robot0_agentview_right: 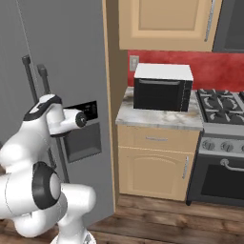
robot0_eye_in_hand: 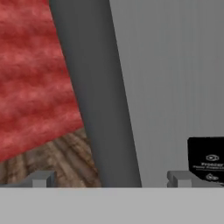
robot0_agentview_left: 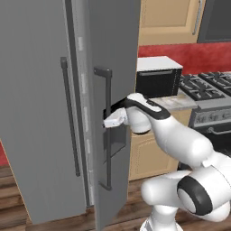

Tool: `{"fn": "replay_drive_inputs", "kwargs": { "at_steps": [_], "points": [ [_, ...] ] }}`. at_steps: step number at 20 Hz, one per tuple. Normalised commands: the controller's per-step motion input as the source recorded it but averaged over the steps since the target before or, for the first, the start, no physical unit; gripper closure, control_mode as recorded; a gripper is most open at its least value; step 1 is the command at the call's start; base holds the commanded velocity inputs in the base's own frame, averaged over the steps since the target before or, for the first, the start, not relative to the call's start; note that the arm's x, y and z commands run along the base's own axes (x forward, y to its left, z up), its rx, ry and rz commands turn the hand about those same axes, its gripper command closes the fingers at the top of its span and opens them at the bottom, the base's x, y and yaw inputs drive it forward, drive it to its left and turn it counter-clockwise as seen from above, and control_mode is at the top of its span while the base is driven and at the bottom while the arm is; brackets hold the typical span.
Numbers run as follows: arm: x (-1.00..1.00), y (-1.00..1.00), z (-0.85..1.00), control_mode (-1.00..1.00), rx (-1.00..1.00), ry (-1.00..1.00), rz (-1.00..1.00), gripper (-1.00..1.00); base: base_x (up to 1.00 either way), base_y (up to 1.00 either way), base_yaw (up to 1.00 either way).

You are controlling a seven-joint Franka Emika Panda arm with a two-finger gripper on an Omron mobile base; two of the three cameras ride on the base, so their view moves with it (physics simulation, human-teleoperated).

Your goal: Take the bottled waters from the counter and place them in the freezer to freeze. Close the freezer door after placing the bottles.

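The gripper (robot0_eye_in_hand: pixel 111 180) stands released, empty, facing the dispenser door's (robot0_agentview_left: pixel 115 67) edge on the freezer (robot0_agentview_left: pixel 36 103); the plain door (robot0_agentview_left: pixel 31 113) lies left, shut; no bottled waters visible on the counter (robot0_agentview_right: pixel 157 119); best square both fingers around a handle (robot0_agentview_left: pixel 107 131) before closing.

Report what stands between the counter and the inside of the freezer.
The freezer door, the one with the dispenser, stands ajar, not closing off the inside. It is swung out on the side toward the counter.
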Motion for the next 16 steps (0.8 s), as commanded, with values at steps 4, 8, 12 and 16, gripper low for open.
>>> {"fn": "replay_drive_inputs", "kwargs": {
  "at_steps": [4,8,12,16],
  "points": [
    [0.21,0.03,0.00,-1.00,0.00,0.08,-0.06,-1.00,0.00,0.00,0.00],
    [0.27,0.00,0.00,-1.00,0.00,0.06,-0.05,-1.00,0.00,0.00,0.00],
    [0.19,0.12,0.02,-1.00,-0.03,0.05,-0.02,-1.00,0.00,0.00,0.00],
    [0.00,0.31,0.19,-1.00,-0.14,0.02,-0.01,-1.00,0.00,0.00,0.00]
  ]
}}
